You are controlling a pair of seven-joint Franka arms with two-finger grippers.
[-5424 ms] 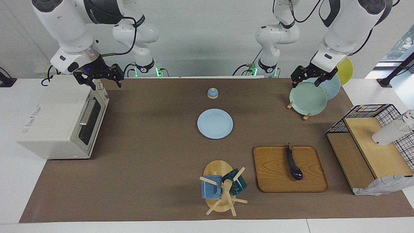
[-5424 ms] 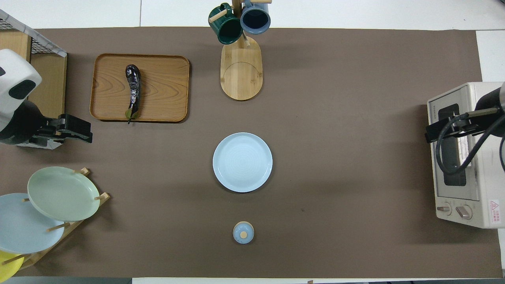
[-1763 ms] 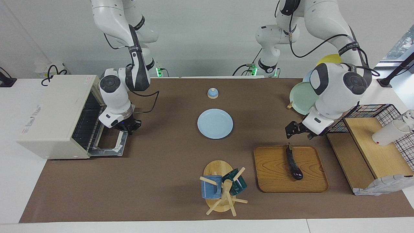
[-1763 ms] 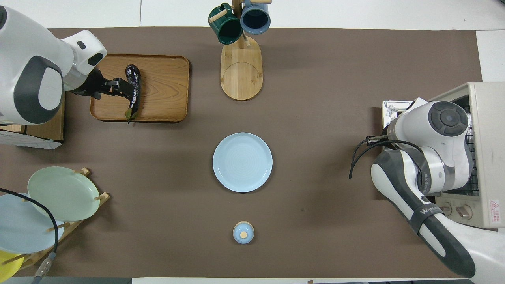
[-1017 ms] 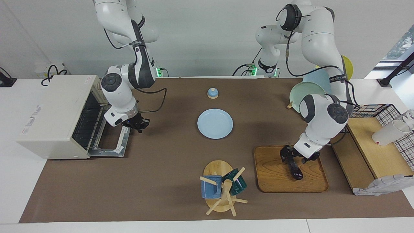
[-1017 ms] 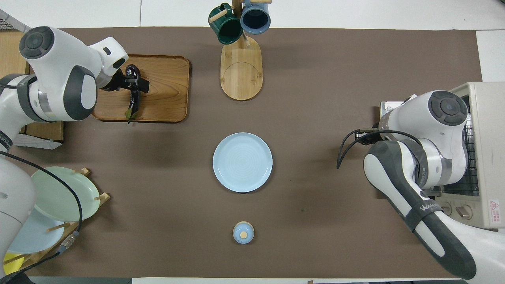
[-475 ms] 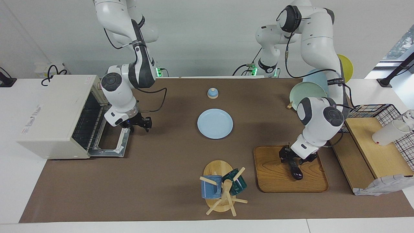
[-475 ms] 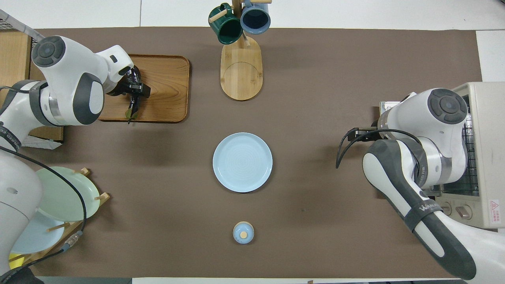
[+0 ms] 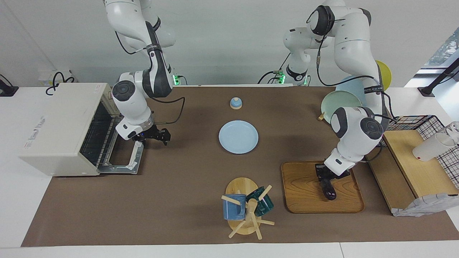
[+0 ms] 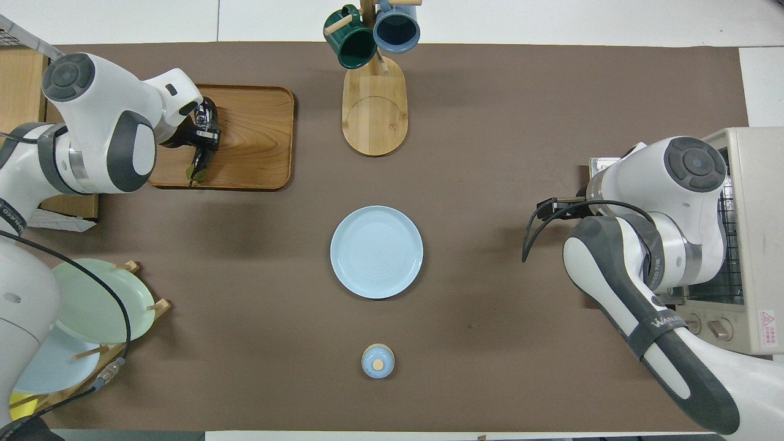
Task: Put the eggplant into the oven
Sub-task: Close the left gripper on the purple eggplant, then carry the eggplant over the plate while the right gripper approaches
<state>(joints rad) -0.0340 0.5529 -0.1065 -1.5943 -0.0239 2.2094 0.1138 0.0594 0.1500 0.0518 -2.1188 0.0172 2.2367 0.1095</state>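
Observation:
The dark purple eggplant (image 9: 329, 191) lies lengthwise on the wooden tray (image 9: 303, 190) toward the left arm's end of the table. My left gripper (image 9: 327, 175) is down on its middle and shut on it, hiding the stem half in the facing view. In the overhead view the left gripper (image 10: 205, 131) crosses the eggplant (image 10: 199, 164), whose greenish stem end points toward the robots. The off-white oven (image 9: 61, 122) stands at the right arm's end, its door (image 9: 122, 159) dropped open and the wire rack showing. My right gripper (image 9: 155, 136) hangs open beside the door's handle edge, holding nothing.
A light blue plate (image 9: 238, 137) lies mid-table, with a small blue lidded knob (image 9: 235, 103) nearer the robots. A wooden mug tree (image 9: 247, 209) with two mugs stands beside the tray. A plate rack (image 9: 340, 104) and a wire-and-wood shelf (image 9: 412, 161) flank the left arm.
The left gripper has closed on the eggplant and nudged it slightly on the tray. The right gripper has stayed open and drifted a little away from the oven door.

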